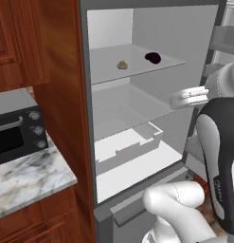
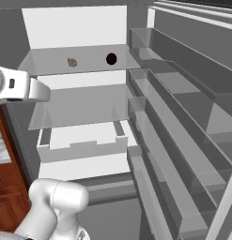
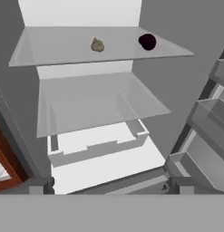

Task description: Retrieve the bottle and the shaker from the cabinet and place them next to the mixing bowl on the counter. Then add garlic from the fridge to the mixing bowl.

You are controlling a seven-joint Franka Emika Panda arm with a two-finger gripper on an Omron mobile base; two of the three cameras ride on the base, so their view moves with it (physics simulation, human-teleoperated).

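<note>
Beside garlic (image 3: 97, 45) — dark lump (image 3: 148, 41), apart.

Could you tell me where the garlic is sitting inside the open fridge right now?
The garlic lies on the top glass shelf of the fridge, left of the dark lump and apart from it, seen in all three views.

Flat, even rendered light, no single visible source. The tall grey fridge with white interior (image 1: 137, 123) is brightest on its back wall and lower floor, near blown-out in all three views. Soft grey shading under its translucent pale shelves (image 3: 95, 50); shadows faint. Beside the fridge, the white grey-veined marble counter (image 1: 28, 178) reads mid-bright. Low resolution, mildly soft edges, no glare streaks, no motion blur.
</note>
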